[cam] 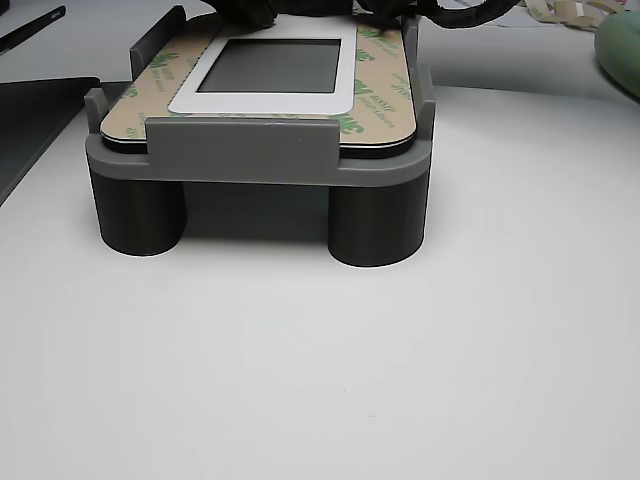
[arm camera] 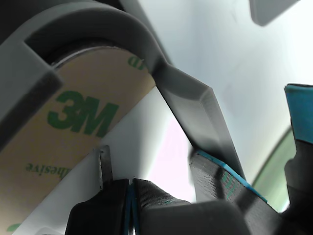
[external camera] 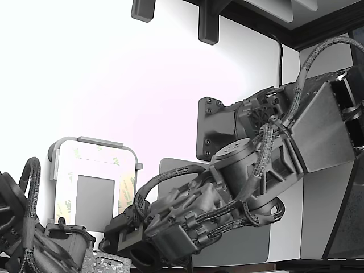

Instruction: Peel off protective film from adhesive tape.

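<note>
A white rounded plate [cam: 260,103] with a grey square centre [external camera: 95,202] lies in a grey holder [cam: 250,150]. The protective film [arm camera: 73,137], tan with green logos, lies flat along the plate's edges [cam: 375,95] [external camera: 126,185]. The adhesive tape is hidden under it. In the exterior view my gripper [external camera: 126,236] is low at the plate's near right corner. In the wrist view its dark, blue-padded fingers [arm camera: 156,196] rest on the white plate [arm camera: 146,132] beside the film's inner edge. Two dark parts of the gripper [arm camera: 131,200] meet along a blue seam. Whether film is pinched there is hidden.
A second arm [external camera: 23,227] with braided cables sits at the exterior view's lower left. A large grey mat [external camera: 256,244] lies under my arm. Loose whiter strips [cam: 560,12] and a green object [cam: 620,45] lie behind the holder. The holder's raised corner wall [arm camera: 195,103] stands close to the fingers.
</note>
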Robot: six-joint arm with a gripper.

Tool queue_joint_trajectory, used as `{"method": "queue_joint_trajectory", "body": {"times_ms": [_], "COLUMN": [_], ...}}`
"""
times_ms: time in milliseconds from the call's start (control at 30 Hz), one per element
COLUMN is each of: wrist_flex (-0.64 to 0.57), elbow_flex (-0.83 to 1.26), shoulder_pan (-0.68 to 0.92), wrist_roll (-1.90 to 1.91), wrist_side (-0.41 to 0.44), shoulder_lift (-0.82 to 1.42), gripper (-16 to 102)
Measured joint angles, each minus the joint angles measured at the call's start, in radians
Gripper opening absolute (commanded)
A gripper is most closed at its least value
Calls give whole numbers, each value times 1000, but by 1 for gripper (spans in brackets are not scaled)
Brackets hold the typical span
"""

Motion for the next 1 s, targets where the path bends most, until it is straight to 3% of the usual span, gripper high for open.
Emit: {"method": "queue_joint_trajectory", "body": {"times_ms": [1000], "wrist_flex": [-12], "elbow_flex": [38], "shoulder_pan": [3], "wrist_roll": [54], "wrist_side": [-5], "shoulder_lift": [28], "gripper": [-11]}}
